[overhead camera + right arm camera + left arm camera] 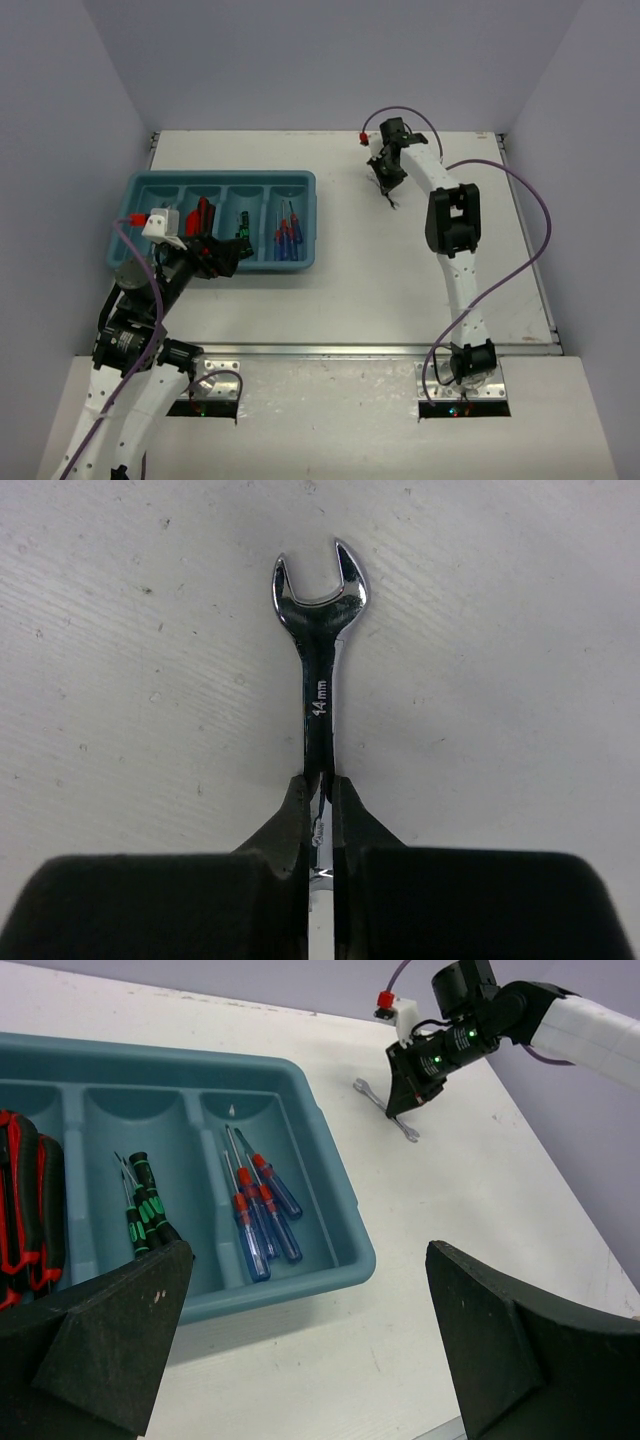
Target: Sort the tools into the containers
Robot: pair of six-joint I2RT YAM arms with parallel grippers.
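The teal tray (300, 185) sits at the left of the table, with four compartments. From its left, the second holds red-handled pliers (25, 1210), the third black-and-green screwdrivers (145, 1210), and the fourth blue/red screwdrivers (262, 1215). The first is partly hidden by my left arm. My left gripper (310, 1340) is wide open and empty above the tray's near rim (220, 256). My right gripper (320, 800) is shut on the shaft of a silver 14 mm wrench (318, 630) at table level, at the far middle of the table (388, 182). The wrench also shows in the left wrist view (367, 1090).
The white table (400, 280) ends at a metal strip along its near edge. Purple cables loop from the right arm (455, 225) over the table's right side. Grey walls close in the back and sides.
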